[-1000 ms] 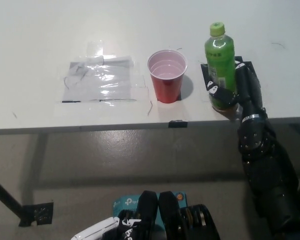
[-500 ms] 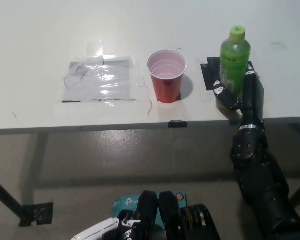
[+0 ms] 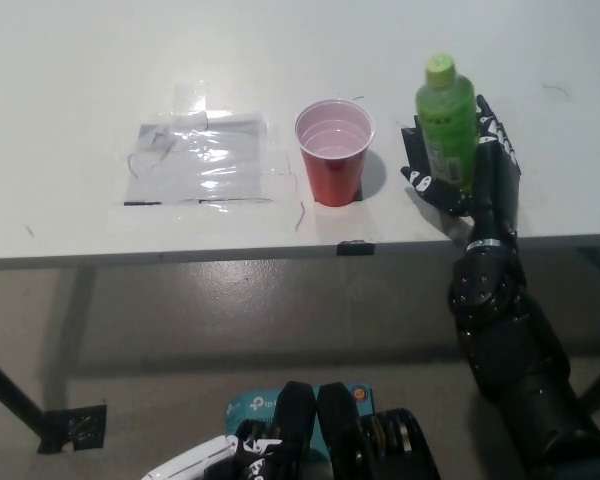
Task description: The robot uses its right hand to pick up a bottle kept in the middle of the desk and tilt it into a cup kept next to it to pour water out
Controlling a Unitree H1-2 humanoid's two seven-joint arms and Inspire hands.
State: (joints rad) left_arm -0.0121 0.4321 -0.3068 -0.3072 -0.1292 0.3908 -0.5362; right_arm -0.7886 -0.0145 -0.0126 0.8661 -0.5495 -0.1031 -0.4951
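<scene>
The black right hand (image 3: 472, 172) is open around the lower part of the green bottle (image 3: 447, 122), which stands upright just right of the red cup (image 3: 334, 152) on the white desk (image 3: 80, 80). The black left hand (image 3: 192, 461) rests far below the cup; its fingers cannot be made out.

One green bottle (image 3: 447, 128), upper right of the frame. One red cup (image 3: 334, 152), upper middle. One clear taped sheet (image 3: 202, 160), upper left. One white desk (image 3: 70, 90) across the top. One small black tape mark (image 3: 355, 248) at the desk's front edge. One black right hand (image 3: 480, 170), right side; one black left hand (image 3: 195, 462), bottom middle.
</scene>
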